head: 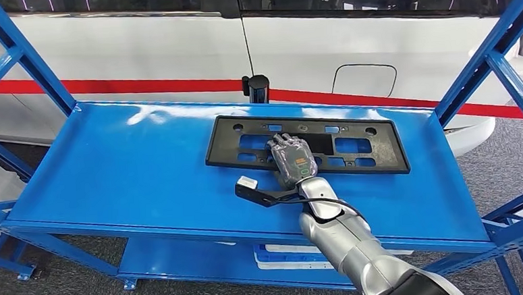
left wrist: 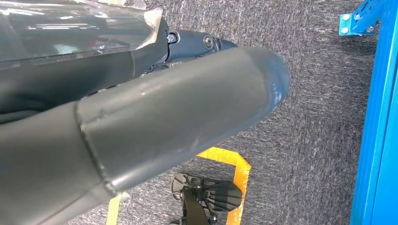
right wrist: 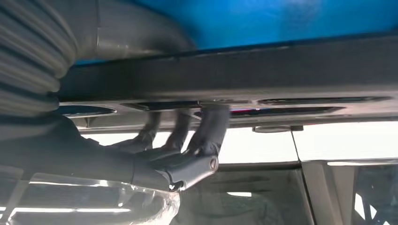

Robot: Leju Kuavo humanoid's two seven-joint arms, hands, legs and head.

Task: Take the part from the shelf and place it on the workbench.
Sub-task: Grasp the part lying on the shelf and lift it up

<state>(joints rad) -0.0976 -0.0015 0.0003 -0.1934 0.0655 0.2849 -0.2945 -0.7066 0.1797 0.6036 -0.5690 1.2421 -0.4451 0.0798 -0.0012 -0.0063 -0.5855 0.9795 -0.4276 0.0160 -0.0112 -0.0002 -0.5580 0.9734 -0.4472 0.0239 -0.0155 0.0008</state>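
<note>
The part, a black rectangular plate frame (head: 373, 145) with several cut-outs, lies flat on the blue shelf (head: 125, 168), right of its middle. My right hand (head: 292, 161) reaches in from below and rests on the frame's near edge at its centre. In the right wrist view the hand (right wrist: 178, 154) straddles that edge: dark fingers (right wrist: 209, 129) curl into the frame (right wrist: 281, 70) and the thumb lies on its other side. My left hand (left wrist: 164, 93) hangs over the grey floor and holds nothing.
Blue uprights and braces (head: 490, 54) frame the shelf on both sides. A white car body with a red stripe (head: 139, 59) stands close behind, with a black post (head: 258, 88) at the shelf's back edge. White pieces (head: 285, 254) lie on the lower shelf. Yellow floor marking (left wrist: 237, 166).
</note>
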